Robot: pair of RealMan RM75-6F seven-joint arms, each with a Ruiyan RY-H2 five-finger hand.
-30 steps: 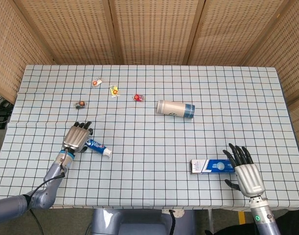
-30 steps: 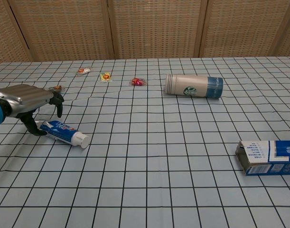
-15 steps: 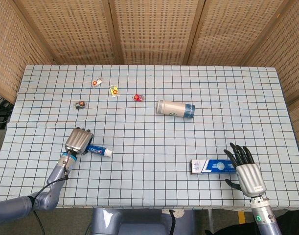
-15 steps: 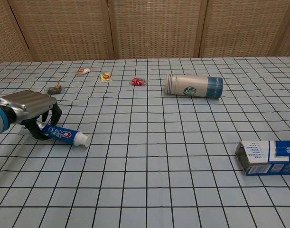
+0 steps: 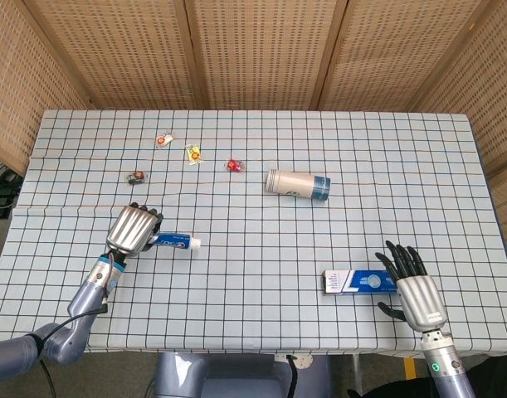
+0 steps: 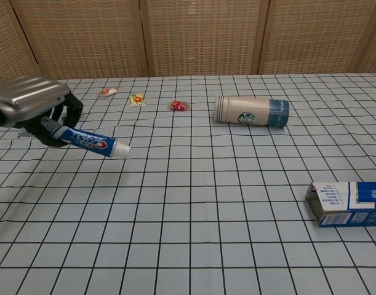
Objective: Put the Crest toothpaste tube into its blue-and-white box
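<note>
My left hand (image 5: 134, 228) (image 6: 32, 109) grips the tail end of the blue Crest toothpaste tube (image 5: 172, 242) (image 6: 89, 142). The tube hangs above the checked cloth, its white cap pointing right. The blue-and-white box (image 5: 359, 281) (image 6: 348, 203) lies flat near the front right, its open end facing left. Just right of the box, my right hand (image 5: 415, 290) rests with fingers spread, holding nothing; the chest view does not show it.
A Starbucks tumbler (image 5: 297, 184) (image 6: 251, 111) lies on its side mid-table. Several small wrapped candies (image 5: 193, 153) (image 6: 136, 99) sit at the back left. Wicker screens close off the back and sides. The table's front edge (image 5: 236, 352) runs close to my right hand.
My left hand closed around the tube's tail and lifted it off the cloth, carrying it slightly right. The right hand and box stayed put.
</note>
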